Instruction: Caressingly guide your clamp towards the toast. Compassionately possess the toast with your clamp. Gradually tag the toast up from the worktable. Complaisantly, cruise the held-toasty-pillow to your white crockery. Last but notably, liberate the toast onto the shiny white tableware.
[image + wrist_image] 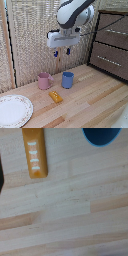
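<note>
While the arm (pixel 75 12) hangs high in the upper middle of the exterior frame, its gripper (pixel 62 51) sits well above the table (pixel 95 97), nothing between the fingers (pixel 68 50). Fingers are short, blue and dark, pointing down with a visible gap, so spread apart, not holding anything. Toast (pixel 55 96) lies flat on the table in the lower middle of the frame, orange-yellow, angled a bit, untouched. Pink mug (pixel 44 80) stands just behind it toward the left, blue mug (pixel 67 79) just behind toward the right; mugs are near each other but apart, both upright. Toast touches neither. White plate (pixel 14 110) sits in the lower left corner, speckled rim, partly cut off by the frame edge, well apart from the toast. Dark wooden drawer unit (pixel 111 42) fills the upper right; woven screen (pixel 30 35) covers the back wall. Wrist view: toast (pixel 35 154) shows in the upper left of the frame, long side running roughly vertical, a row of pale marks down its middle, lying on the planks (pixel 75 213). Blue mug's rim (pixel 102 135) cuts in at the top right, apart from the toast. Dark blurred shape at the left edge, can't tell what it is. Picture is soft overall.
</note>
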